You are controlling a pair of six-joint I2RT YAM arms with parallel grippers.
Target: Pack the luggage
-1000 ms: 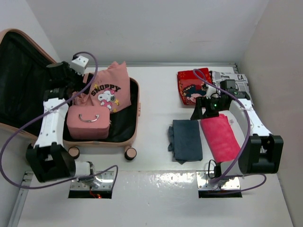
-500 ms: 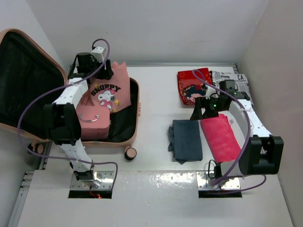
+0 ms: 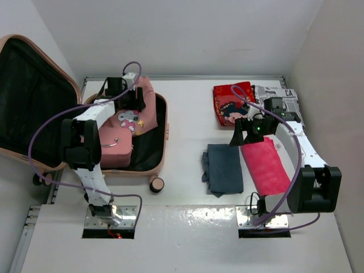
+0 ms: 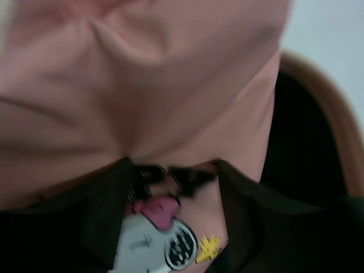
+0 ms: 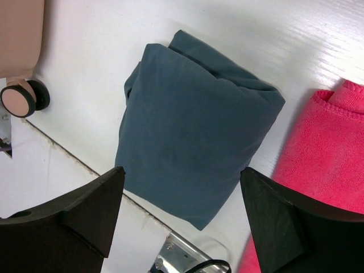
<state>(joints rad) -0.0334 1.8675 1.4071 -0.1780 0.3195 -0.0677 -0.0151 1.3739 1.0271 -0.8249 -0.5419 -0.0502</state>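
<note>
The luggage (image 3: 165, 136) lies open at the left, its black-lined lid (image 3: 28, 96) tipped back. In its base sit a small pink box with a metal handle (image 3: 111, 149) and a pink Snoopy shirt (image 3: 133, 116). My left gripper (image 3: 129, 98) is down on the shirt at the back of the case. In the left wrist view the shirt (image 4: 170, 85) is bunched between the dark fingers, with creases running to the left gripper (image 4: 173, 165). My right gripper (image 5: 182, 170) hangs open above a folded blue cloth (image 5: 193, 136), holding nothing.
On the table right of the case lie the blue cloth (image 3: 223, 168), a bright pink towel (image 3: 266, 165), a red printed item (image 3: 230, 105) and a newspaper (image 3: 278, 96). A luggage wheel (image 3: 156, 184) sticks out near the blue cloth.
My left arm has swung from the lid side to the back of the case, onto the shirt, and its jaws have narrowed on the fabric. The right arm has not moved.
</note>
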